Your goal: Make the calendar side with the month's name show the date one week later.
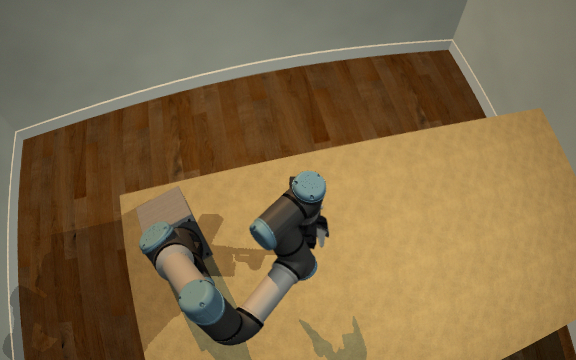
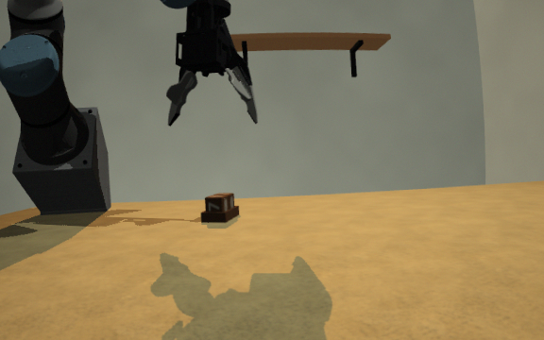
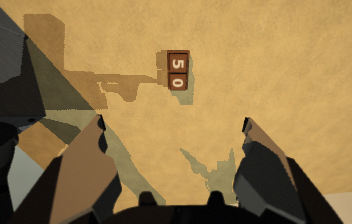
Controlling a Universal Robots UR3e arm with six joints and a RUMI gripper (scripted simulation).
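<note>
The small brown calendar tray (image 3: 178, 70) stands on the tan table with two cubes side by side in it. In the wrist view one cube's top face (image 3: 177, 63) shows a 5 and the other's (image 3: 177, 81) a 0. The calendar also shows in the exterior view (image 2: 220, 208), where its side digits are too small to read. My gripper (image 2: 212, 122) hangs high above it, pointing down, open and empty. In the wrist view the calendar lies beyond the spread fingers. In the top view the arm hides the calendar and only part of the gripper (image 1: 321, 231) shows.
The robot's dark base block (image 2: 61, 161) stands at the table's left end, left of the calendar. A wooden wall shelf (image 2: 310, 42) on black brackets hangs behind the gripper. The table's left edge (image 1: 130, 280) drops to a wooden floor.
</note>
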